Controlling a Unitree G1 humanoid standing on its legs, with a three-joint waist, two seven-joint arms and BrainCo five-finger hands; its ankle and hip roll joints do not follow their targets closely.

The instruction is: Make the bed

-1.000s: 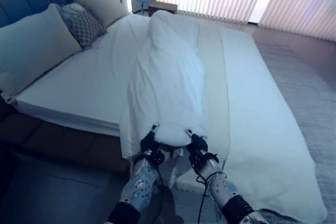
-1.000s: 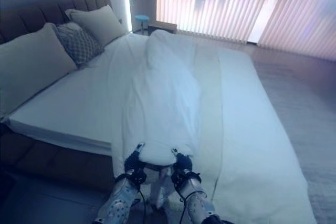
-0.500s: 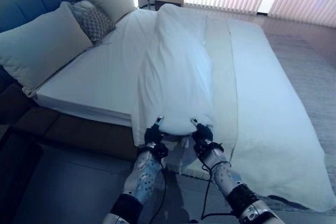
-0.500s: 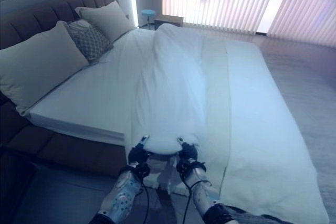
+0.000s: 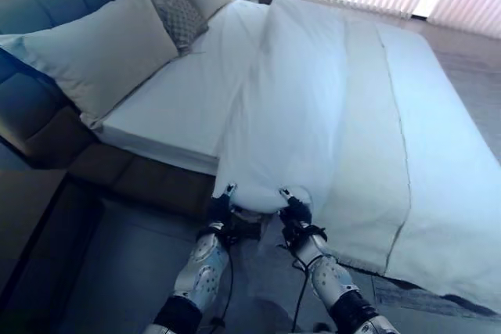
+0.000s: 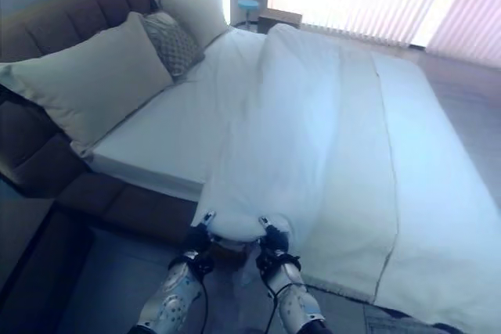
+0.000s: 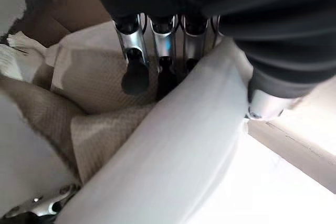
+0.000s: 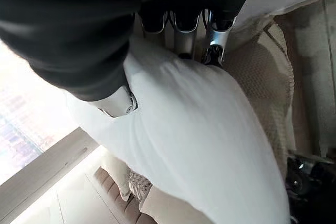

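The whole view has swung left since a second ago, bringing more headboard and dark bed base into sight; both hands keep their grip as before. At the near bed edge, the left hand (image 5: 220,207) and right hand (image 5: 293,210) each pinch the smooth white duvet (image 5: 293,107), which runs away in a long soft ridge. Far left lie plump plain pillows (image 5: 106,48) and a patterned cushion (image 5: 178,15).

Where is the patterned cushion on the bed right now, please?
In the left eye view, the patterned cushion sits upper left at the headboard, wedged between two plain pillows.
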